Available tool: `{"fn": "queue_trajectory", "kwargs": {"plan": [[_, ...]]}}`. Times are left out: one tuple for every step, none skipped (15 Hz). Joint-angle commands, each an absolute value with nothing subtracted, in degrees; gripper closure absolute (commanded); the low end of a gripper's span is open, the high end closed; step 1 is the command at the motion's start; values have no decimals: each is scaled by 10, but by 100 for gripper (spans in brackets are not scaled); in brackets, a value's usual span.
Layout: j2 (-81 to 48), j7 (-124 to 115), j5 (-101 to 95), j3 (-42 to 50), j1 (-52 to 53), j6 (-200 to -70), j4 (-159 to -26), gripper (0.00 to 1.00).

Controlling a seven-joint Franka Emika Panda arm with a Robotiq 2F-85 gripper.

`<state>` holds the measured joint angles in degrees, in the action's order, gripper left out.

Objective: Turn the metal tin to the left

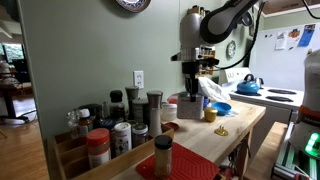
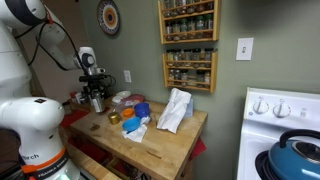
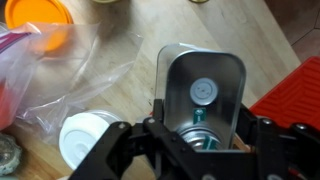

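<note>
The metal tin is seen from above in the wrist view: a boxy silver tin with a round cap on its top, standing on the wooden table. My gripper straddles it, with one finger pressed on each of its side walls. In both exterior views the gripper hangs low over the far end of the butcher-block table, and the tin is plainly visible below the fingers.
A clear plastic bag, an orange lid and a white cap lie left of the tin, a red mat right. Spice jars, a red-capped shaker, a blue bowl, stove.
</note>
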<state>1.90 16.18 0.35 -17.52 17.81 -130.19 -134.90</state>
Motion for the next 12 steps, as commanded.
{"fn": "queue_trajectory", "kwargs": {"plan": [[19, 162, 3, -175, 179, -1300, -1348, 58], [13, 194, 6, -175, 180, -1303, -1346, 58], [8, 228, 9, -175, 181, -1301, -1345, 58], [4, 267, 7, -175, 181, -1301, -1346, 58], [2, 302, 10, -175, 180, -1301, -1347, 58], [1, 333, 8, -176, 180, -1302, -1349, 58], [-1, 365, 9, -177, 180, -1306, -1352, 58], [-5, 394, 6, -178, 180, -1306, -1353, 58], [-7, 423, 5, -180, 180, -1306, -1354, 58], [-9, 452, 4, -181, 180, -1309, -1355, 58], [-10, 481, 2, -182, 180, -1310, -1356, 58], [-10, 507, -1, -182, 179, -1312, -1361, 58]]}}
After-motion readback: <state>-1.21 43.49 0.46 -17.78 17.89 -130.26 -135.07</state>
